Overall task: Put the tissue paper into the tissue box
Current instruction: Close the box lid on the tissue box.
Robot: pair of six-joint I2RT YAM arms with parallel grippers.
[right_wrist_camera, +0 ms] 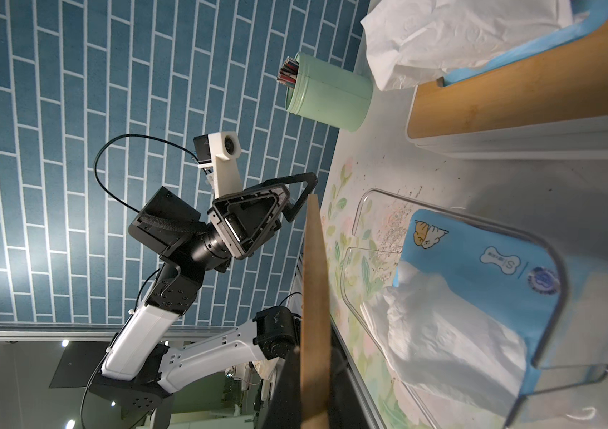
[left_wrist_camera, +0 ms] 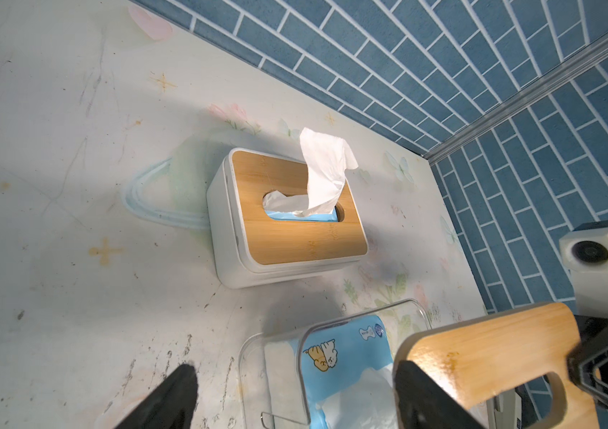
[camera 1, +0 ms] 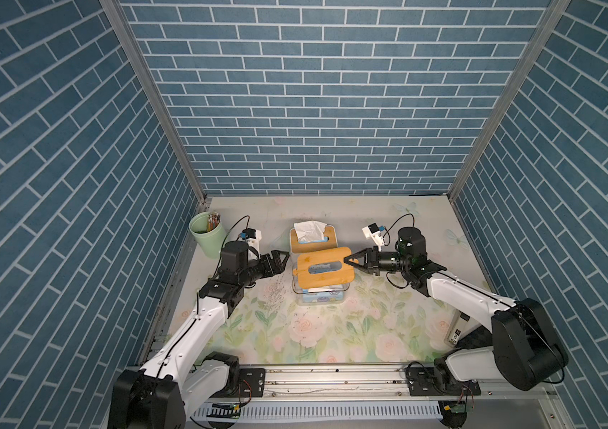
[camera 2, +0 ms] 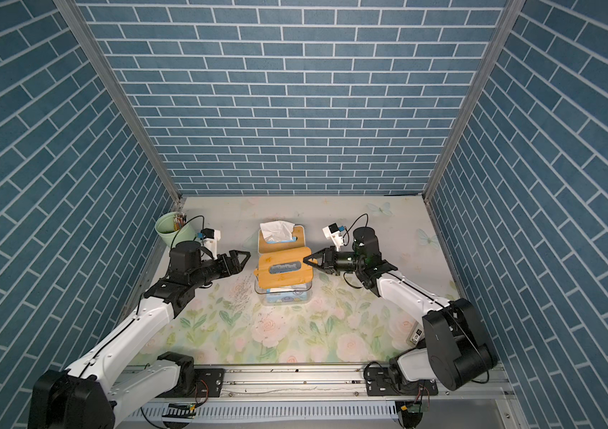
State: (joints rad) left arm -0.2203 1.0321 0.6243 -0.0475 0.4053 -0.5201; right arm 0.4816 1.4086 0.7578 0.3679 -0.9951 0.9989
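Pinching the right edge of the flat bamboo lid w/ oval slot [camera 1: 328, 280], the right hand [camera 1: 347, 260] has its jaws narrow, clamped on the wood. In the right wrist view the lid shows edge-on btwn the pads. The lid hangs over the clear plastic tissue box [left_wrist_camera: 258, 356], skewed vs. the box outline, so part of the opening shows. Can't tell if it touches the rim. Inside that box lies the blue tissue pack w/ cartoon print [left_wrist_camera: 347, 345], white sheets bulging from its top, so the tissue paper is in the box already. Just beside the lid's left end, the left hand [camera 1: 284, 261] is spread wide, w/ nothing btwn its fingers and no contact w/ the lid. Behind the clear box, near it, stands a white tissue box w/ bamboo top [camera 1: 328, 234], a white tissue sheet [camera 1: 310, 230] sticking up thru its slot. A pale green round cup [camera 1: 207, 237] of pencils [camera 1: 213, 219] sits at the back left corner of the floral surface [camera 1: 332, 334], well apart.
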